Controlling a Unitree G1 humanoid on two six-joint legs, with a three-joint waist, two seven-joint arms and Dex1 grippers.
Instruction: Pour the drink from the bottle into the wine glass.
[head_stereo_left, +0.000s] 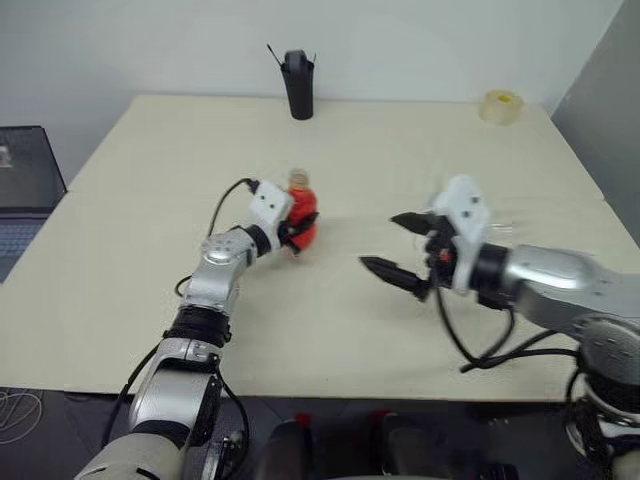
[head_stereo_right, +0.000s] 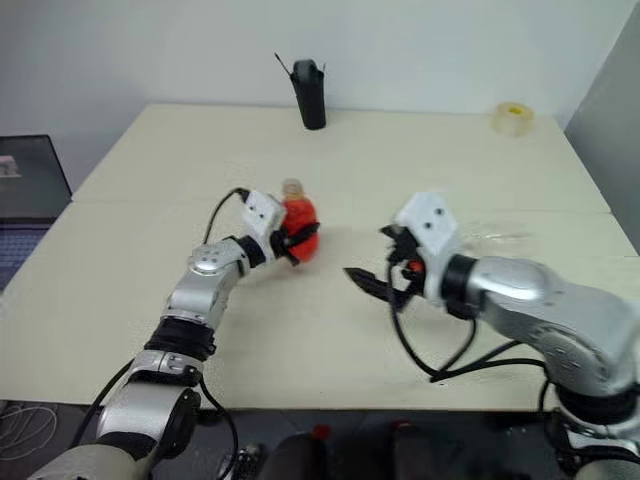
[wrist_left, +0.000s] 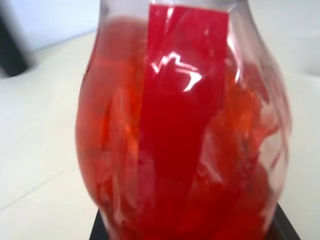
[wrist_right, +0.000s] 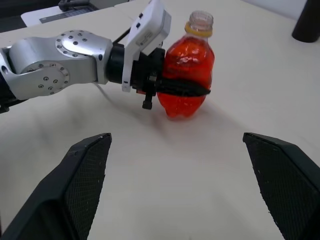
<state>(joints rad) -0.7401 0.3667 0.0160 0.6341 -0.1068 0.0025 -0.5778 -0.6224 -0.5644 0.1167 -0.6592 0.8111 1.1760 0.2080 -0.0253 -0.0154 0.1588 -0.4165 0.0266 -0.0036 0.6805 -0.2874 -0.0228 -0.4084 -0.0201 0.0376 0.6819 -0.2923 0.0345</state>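
Red drink filled the bottle (wrist_right: 187, 75), clamped upright in the left gripper (wrist_right: 172, 89) at mid-table.
Black fingers (wrist_right: 185, 90) wrapped the bottle's body; its neck stood open, no cap on. To its right the right gripper (head_stereo_left: 405, 246) hung above the table (head_stereo_left: 330, 330) with jaws spread wide, holding nothing. A black cup (head_stereo_left: 298, 85) and tape roll (head_stereo_left: 501, 105) stood at the far edge.

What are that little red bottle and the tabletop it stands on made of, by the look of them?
The bottle looks like thin clear plastic: glossy, with highlights and red liquid showing through its rounded wall. The neck is open, with a yellow ring around it. The table has a matte, pale cream top, probably laminate or painted board; its even, dull surface leaves that open.
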